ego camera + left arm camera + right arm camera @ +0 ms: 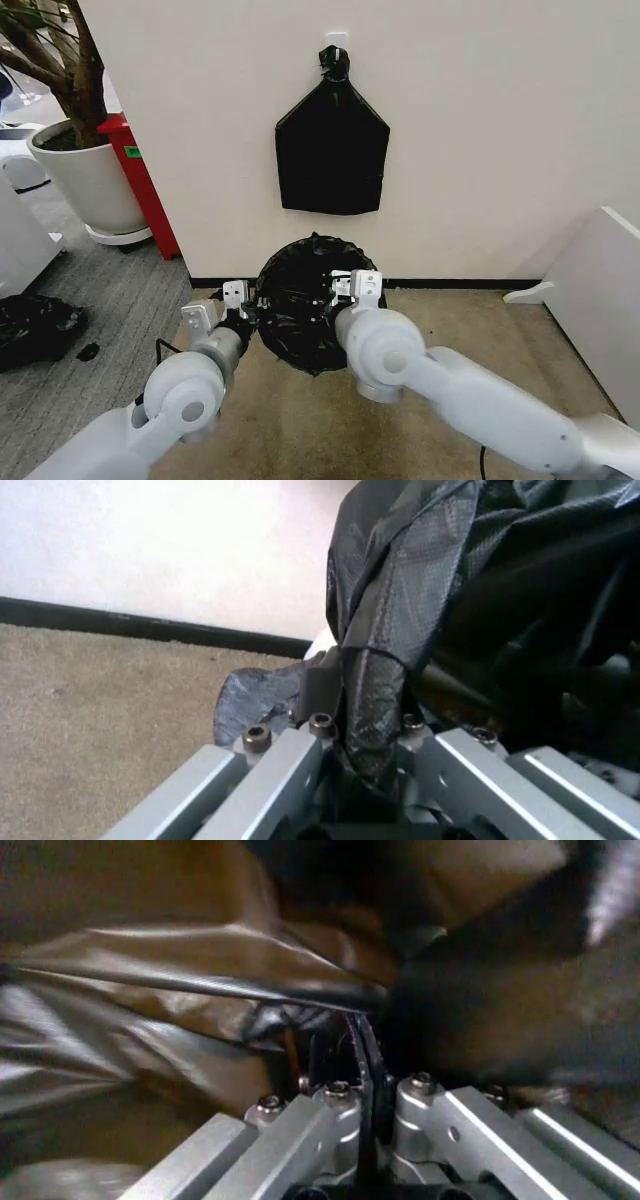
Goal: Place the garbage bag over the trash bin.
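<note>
- Head view: one garbage bag (305,315), black, glossy and wrinkled, lies spread in a round shape over the mouth of the trash bin (318,368), on the floor against the far wall; the bin itself is almost wholly covered by the plastic.
- The left gripper (243,309) is at the bag's left edge and the right gripper (347,290) at its right part, one on each side, two arms in all.
- On the wall above hangs one flat black bundle (331,148) with a knot on top; far left stand one white plant pot (88,185) with a tree and a red cabinet (145,185); one lumpy dark bag (35,328) lies on the grey floor (110,300) at the left.
- Left wrist view: the left gripper (368,731) has its jaws clamped on a twisted fold of the garbage bag (400,592), with beige carpet (100,705) and black baseboard (150,626) beside it.
- Right wrist view: the right gripper (367,1091) has its jaws together on nothing, inside the garbage bag (200,990), the shiny folds close all around.
</note>
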